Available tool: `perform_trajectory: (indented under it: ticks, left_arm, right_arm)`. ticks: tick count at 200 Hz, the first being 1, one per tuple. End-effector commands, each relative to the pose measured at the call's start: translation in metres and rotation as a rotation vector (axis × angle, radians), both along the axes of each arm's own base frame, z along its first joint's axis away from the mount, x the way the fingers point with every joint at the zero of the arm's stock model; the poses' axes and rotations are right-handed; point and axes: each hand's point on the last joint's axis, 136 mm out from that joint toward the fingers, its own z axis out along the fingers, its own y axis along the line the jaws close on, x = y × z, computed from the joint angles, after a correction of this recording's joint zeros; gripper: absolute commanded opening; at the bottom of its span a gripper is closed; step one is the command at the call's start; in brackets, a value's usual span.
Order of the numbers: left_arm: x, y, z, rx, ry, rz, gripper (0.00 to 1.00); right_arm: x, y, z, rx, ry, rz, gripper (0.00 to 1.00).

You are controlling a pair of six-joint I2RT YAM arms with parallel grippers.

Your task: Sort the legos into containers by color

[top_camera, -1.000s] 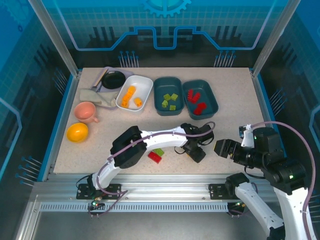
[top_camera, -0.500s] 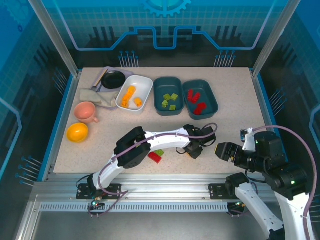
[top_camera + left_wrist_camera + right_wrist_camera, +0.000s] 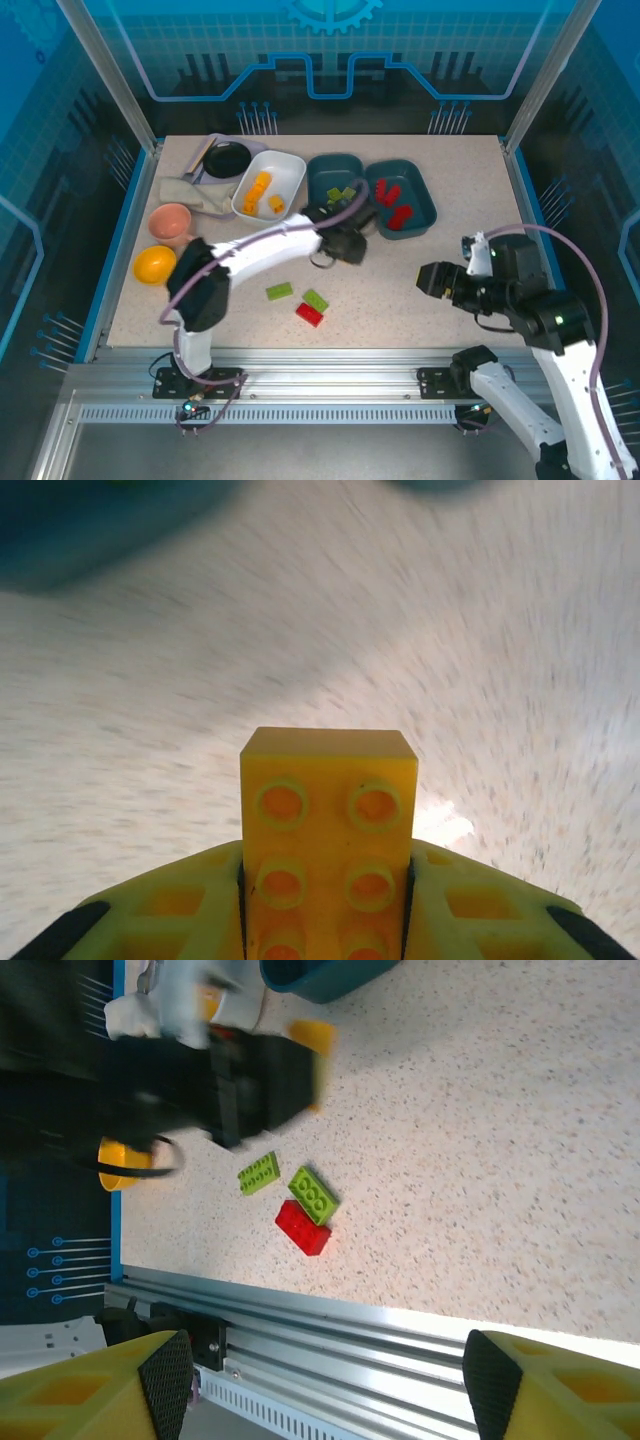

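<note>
Now the left gripper (image 3: 343, 246) is clamped on an orange-yellow brick (image 3: 328, 820), studs facing the wrist camera, above the table (image 3: 460, 190) just in front of the middle teal tub (image 3: 335, 157), which holds green pieces. Beside it, the white tub (image 3: 287, 174) holds orange-yellow pieces and the right teal tub (image 3: 421, 190) holds red ones. Near the front edge, one green brick (image 3: 279, 291) lies loose beside a second green brick (image 3: 316, 300), which touches a red brick (image 3: 309, 314). The right gripper (image 3: 432, 278) hangs to the right, jaws wide apart and empty.
</note>
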Motion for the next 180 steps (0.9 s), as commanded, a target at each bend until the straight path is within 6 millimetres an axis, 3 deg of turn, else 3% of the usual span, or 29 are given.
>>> perform_trajectory:
  ticks: [1, 26, 43, 66, 87, 138, 180]
  left_arm:
    - [0.023, 0.050, 0.016, -0.075, 0.025, 0.164, 0.33]
    - [0.065, 0.107, 0.024, -0.117, 0.024, 0.316, 0.33]
    - [0.095, 0.135, 0.022, -0.164, 0.023, 0.403, 0.33]
    - [0.135, 0.155, 0.014, -0.207, 0.016, 0.474, 0.34]
    - [0.169, 0.168, -0.002, -0.197, 0.017, 0.517, 0.34]
    - [0.229, 0.192, -0.040, -0.159, 0.041, 0.590, 0.35]
    - [0.242, 0.190, -0.069, -0.145, 0.093, 0.583, 0.39]
  right_arm:
    - [0.027, 0.025, 0.009, 0.011, -0.081, 0.090, 0.74]
    - [0.049, 0.065, 0.006, -0.064, -0.111, 0.209, 0.75]
    - [0.064, 0.101, 0.006, -0.056, -0.126, 0.290, 0.75]
    - [0.089, 0.140, 0.015, 0.008, -0.190, 0.339, 0.76]
    - [0.114, 0.162, 0.018, 0.058, -0.237, 0.342, 0.76]
    - [0.147, 0.179, 0.010, 0.057, -0.195, 0.344, 0.76]
    - [0.151, 0.177, -0.011, 0.030, -0.131, 0.340, 0.76]
